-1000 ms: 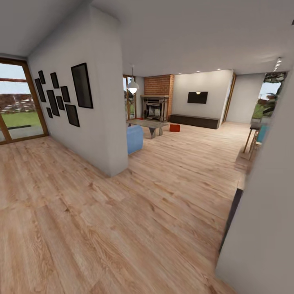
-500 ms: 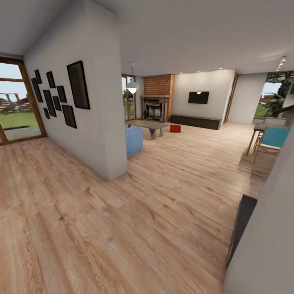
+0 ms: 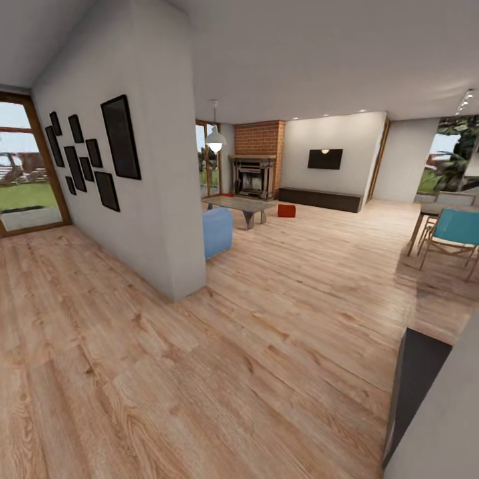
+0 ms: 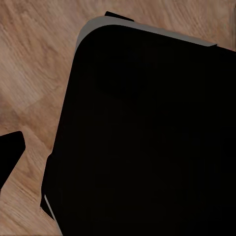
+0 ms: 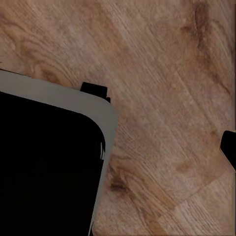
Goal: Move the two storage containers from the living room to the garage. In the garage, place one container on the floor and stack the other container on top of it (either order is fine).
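From the head view, one storage container [image 3: 286, 210] sits on the wood floor [image 3: 266, 319] far off, by the low table [image 3: 239, 203] near the brick fireplace [image 3: 254, 174]. The robot likely needs to drive closer.

Both wrist views look down at floor [image 4: 34, 64] and the robot's dark body [image 4: 147, 137]; I cannot tell how either end effector is set.

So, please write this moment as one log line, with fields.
phase: in transit on light wood-plank floor | target: red-orange storage container far ahead beside grey low table | brick fireplace beyond | grippers: unclear
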Tool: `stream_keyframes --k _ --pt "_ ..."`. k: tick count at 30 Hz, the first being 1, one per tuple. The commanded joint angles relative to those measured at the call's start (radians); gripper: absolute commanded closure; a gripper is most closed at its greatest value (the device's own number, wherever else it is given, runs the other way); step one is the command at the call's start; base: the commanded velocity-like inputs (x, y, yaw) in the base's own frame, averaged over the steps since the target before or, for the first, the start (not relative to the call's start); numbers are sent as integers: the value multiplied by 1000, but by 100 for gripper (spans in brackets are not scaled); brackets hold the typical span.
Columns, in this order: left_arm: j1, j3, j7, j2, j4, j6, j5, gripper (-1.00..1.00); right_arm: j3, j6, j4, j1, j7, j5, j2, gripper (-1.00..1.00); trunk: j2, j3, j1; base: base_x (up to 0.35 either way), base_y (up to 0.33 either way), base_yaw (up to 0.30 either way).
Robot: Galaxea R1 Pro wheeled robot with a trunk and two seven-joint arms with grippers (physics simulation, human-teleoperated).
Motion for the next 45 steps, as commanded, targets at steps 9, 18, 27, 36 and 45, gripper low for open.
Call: stream_keyframes --k 9,18,27,36,45 --pt "0 0 1 0 -1 -2 4 -100 7 5 0 0 0 -17 -1 -100 0 -1 1 322 0 0" --pt "0 -1 1 0 -1 -2 4 -100 6 -3 12 -1 -1 -19 -2 -100 0 -1 1 322 0 0" --pt "0 -1 1 0 -1 -2 4 -100 9 -3 9 -1 0 -11 -1 -100 0 -1 1 322 0 0" --pt "0 -2 1 0 -1 -2 4 -100 9 -3 8 -1 1 -10 -1 -100 0 -1 1 322 0 0" --pt "0 -2 1 0 -1 -2 4 -100 10 -2 8 -1 1 -8 0 -100 0 -1 1 322 0 -137"
